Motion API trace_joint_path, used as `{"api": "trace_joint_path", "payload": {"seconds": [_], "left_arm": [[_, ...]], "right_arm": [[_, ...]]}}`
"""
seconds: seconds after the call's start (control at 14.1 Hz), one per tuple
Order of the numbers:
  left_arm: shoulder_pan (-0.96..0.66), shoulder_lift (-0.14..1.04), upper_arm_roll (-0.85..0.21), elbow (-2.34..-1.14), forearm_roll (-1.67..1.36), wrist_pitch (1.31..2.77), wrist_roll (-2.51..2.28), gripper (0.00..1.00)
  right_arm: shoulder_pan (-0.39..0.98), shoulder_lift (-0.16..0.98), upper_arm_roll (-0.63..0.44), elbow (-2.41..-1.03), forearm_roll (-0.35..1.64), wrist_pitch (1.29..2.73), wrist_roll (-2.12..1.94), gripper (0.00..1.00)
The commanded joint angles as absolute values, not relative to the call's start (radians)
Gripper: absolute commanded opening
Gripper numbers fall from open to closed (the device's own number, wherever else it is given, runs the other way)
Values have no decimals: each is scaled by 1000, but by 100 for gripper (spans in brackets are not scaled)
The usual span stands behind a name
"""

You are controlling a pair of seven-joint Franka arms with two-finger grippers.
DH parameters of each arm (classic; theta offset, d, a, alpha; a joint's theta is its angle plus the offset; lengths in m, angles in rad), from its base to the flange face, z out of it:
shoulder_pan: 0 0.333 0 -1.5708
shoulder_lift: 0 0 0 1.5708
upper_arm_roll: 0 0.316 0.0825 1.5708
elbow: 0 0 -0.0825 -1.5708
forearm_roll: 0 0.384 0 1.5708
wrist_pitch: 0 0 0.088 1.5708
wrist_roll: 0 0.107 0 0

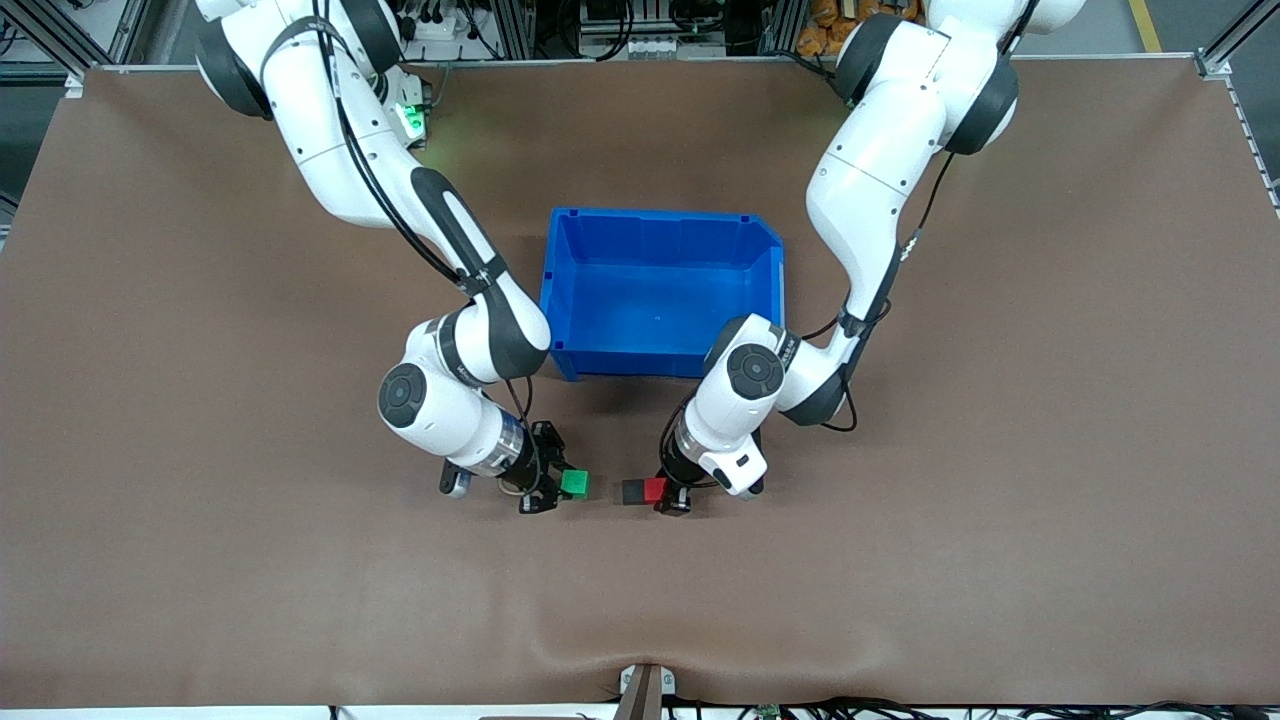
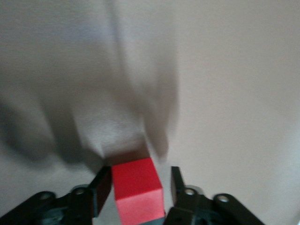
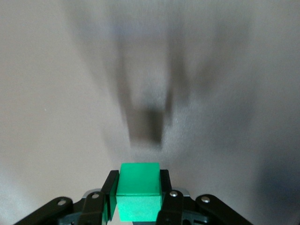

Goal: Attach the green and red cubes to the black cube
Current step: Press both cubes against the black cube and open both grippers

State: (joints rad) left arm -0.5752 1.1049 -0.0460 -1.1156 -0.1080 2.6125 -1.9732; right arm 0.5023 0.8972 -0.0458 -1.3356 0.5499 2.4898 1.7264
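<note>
Looking down from the front view, the right gripper (image 1: 556, 484) is clenched on the green cube (image 1: 575, 484) low over the brown table (image 1: 200, 560), nearer the camera than the blue bin (image 1: 655, 290). Toward the left arm's end, the left gripper (image 1: 668, 492) sits at the red cube (image 1: 655, 489), which touches the black cube (image 1: 633, 491) beside it; the green cube is apart from that pair. From the left wrist view, the red cube (image 2: 137, 192) lies between the fingers (image 2: 177, 183), with a gap visible on one side, so the jaws look loosened rather than pressed tight. From the right wrist view, the green cube (image 3: 139, 191) is pinched squarely between both fingers (image 3: 165, 185), above its own blurred shadow on the table.
</note>
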Motion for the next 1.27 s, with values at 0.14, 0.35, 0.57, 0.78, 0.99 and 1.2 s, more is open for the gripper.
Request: {"api": "trace_joint_path", "payload": {"seconds": [0.14,0.35,0.57,0.78,0.99,1.2], "left_arm": [[-592,1128,-25,-1080,-118,2615,-1965,82],[-588,1079,-25,-1088,-109,2574,-1965,82],[-589,993,-26,-1094,58,2388,-1965,82],[-566,931,-32,-1095,71,2321,-1964,82],[-539,867,-26,-1097,89,2235,-1878,83],[-474,784,-26,-1129,89,2136,-1760,83]], "right_arm": [[532,972,-57,-1240,561,2513,1793,0],[549,1006,-58,-1210,560,2543,1809,0],[572,1029,-60,-1193,558,2548,1810,0],[574,1034,-61,-1192,558,2548,1815,0],[575,1035,-61,-1195,555,2548,1812,90],[569,1029,-63,-1197,545,2542,1801,100]]}}
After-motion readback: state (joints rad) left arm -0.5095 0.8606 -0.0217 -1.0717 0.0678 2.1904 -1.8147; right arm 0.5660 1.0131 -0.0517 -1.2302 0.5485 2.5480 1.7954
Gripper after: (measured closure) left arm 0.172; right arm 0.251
